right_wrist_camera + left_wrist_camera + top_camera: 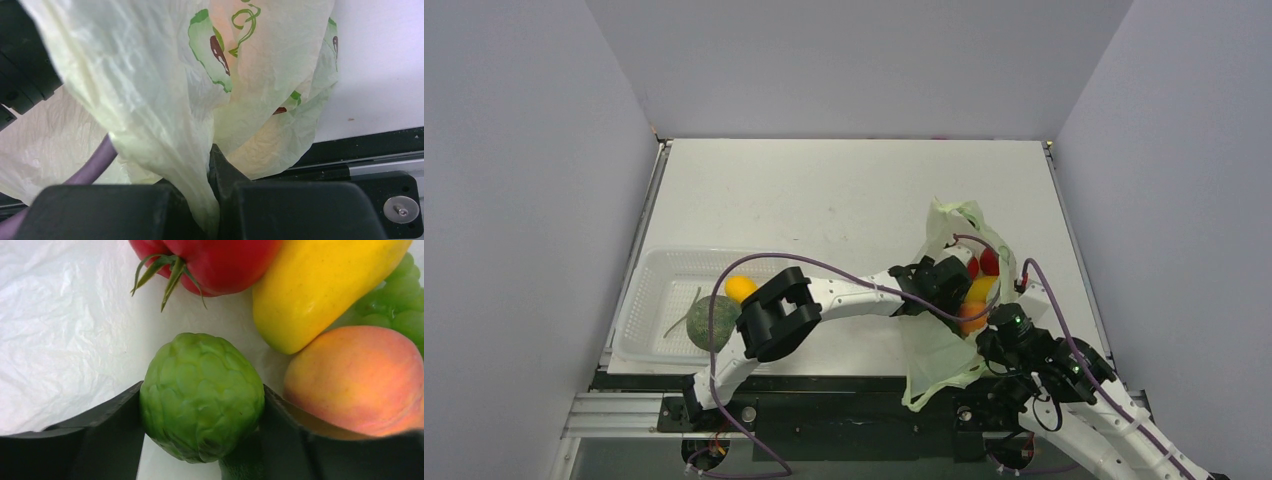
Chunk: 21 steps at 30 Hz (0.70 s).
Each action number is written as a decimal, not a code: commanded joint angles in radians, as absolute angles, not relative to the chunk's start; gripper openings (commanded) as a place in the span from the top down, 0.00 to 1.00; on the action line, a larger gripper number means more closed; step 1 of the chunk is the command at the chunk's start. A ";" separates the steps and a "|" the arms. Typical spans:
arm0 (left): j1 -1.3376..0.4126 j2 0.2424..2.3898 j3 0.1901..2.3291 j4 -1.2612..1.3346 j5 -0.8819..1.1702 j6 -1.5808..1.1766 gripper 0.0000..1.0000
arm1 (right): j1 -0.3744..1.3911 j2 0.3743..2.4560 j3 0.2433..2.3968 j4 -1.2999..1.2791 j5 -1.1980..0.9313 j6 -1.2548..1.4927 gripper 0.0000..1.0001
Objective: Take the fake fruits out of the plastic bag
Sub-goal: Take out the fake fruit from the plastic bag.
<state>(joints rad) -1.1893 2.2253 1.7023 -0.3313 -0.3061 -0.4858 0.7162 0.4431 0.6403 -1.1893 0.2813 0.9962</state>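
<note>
The pale yellow-green plastic bag (944,350) lies at the right of the table, its mouth open. My left gripper (952,285) reaches into it and is shut on a light green scaly fruit (201,395), both fingers touching its sides. Around it in the left wrist view lie a red tomato (210,262), a yellow fruit (320,287), a peach (357,380) and green grapes (400,305). Red fruits (984,264) and the yellow one (980,290) show in the top view. My right gripper (212,200) is shut on a fold of the bag (150,90), holding it up.
A clear white latticed basket (659,290) stands at the left with a yellow fruit (740,288) and a dark green melon (712,322) in it. Purple cables (844,268) loop over the arms. A black rail (824,400) runs along the table's near edge.
</note>
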 commanded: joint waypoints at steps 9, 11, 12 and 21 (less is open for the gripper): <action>-1.175 1.908 1.636 -0.131 -0.004 -0.555 0.90 | 0.725 0.437 0.711 -1.164 0.381 0.892 1.00; -1.165 1.830 1.560 -0.040 0.084 -0.602 0.94 | 0.724 0.450 0.709 -1.157 0.376 0.886 1.00; -1.159 1.806 1.505 0.001 0.136 -0.632 0.96 | 0.724 0.453 0.707 -1.154 0.375 0.885 1.00; -1.114 1.454 1.079 0.464 0.459 -0.847 1.00 | 0.722 0.368 0.696 -1.120 0.368 0.878 1.00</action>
